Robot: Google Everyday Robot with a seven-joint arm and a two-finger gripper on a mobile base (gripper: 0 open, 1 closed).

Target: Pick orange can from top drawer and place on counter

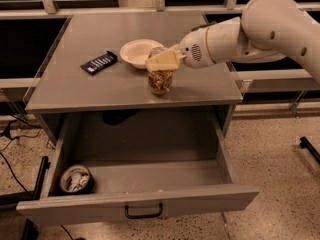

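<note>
The orange can (160, 82) stands upright on the counter (120, 84), near its front edge and just right of the middle. My gripper (161, 62) reaches in from the right and is shut on the can's top; a cream finger (163, 62) covers the upper part of the can. The can's base looks to be resting on the counter. The top drawer (140, 204) is pulled wide open below, with its black handle (143, 212) at the front.
A white bowl (140, 52) sits on the counter just behind the can. A dark flat packet (99, 62) lies to the left. A short dark round tin (75, 179) with white contents sits in the drawer's front left corner. My arm (260, 29) spans the counter's right side.
</note>
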